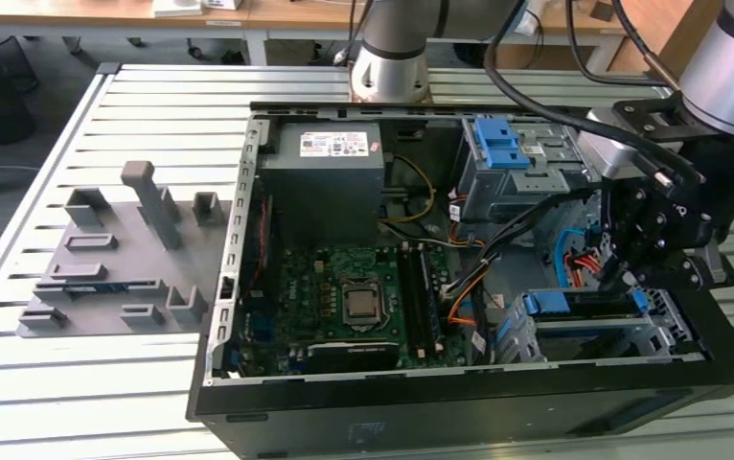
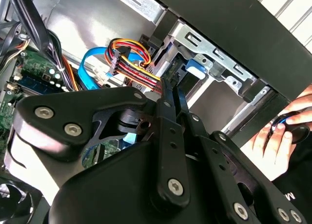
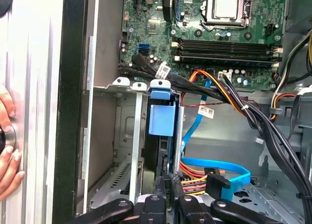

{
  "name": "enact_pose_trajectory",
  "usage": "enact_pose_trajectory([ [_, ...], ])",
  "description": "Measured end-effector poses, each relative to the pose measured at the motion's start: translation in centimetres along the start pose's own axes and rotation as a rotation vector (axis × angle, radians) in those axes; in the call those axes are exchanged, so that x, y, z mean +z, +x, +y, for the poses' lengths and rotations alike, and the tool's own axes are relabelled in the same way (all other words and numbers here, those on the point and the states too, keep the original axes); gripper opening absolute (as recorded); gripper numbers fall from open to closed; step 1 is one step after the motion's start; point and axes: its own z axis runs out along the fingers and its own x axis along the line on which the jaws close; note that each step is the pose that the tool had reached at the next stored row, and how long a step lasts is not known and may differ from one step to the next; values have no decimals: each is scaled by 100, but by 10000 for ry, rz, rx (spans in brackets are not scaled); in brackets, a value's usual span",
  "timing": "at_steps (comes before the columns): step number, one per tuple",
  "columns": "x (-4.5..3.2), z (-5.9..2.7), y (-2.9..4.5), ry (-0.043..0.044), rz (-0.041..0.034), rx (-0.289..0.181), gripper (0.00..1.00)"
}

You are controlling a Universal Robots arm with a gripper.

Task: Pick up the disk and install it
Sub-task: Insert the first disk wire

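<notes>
The disk [image 1: 559, 305] sits upright in the metal drive cage at the front right corner of the open computer case, its blue carrier frame showing at the top. In the first wrist view the disk [image 3: 161, 119] is seen edge-on between the cage rails. My gripper [image 1: 614, 283] hangs inside the case just behind the cage. In the second wrist view the gripper [image 2: 170, 90] has its two narrow fingers nearly together, tips close to the disk's blue tab [image 2: 195, 68]. The gripper [image 3: 168, 181] stands at the disk's rear end, with what looks like the edge of its carrier between the fingers.
A grey power supply [image 1: 329, 182], the motherboard [image 1: 355, 297] and an upper cage with blue latches [image 1: 501, 144] fill the case. Red, yellow and blue cables [image 3: 214, 168] run beside the gripper. A grey fixture [image 1: 125, 259] lies at the exterior view's left. A person's hand [image 2: 280, 134] rests outside the case wall.
</notes>
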Motion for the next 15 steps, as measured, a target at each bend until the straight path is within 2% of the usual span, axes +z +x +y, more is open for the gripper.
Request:
enact_pose_trajectory([
  [15,20,0,10,-27,7,327,16],
])
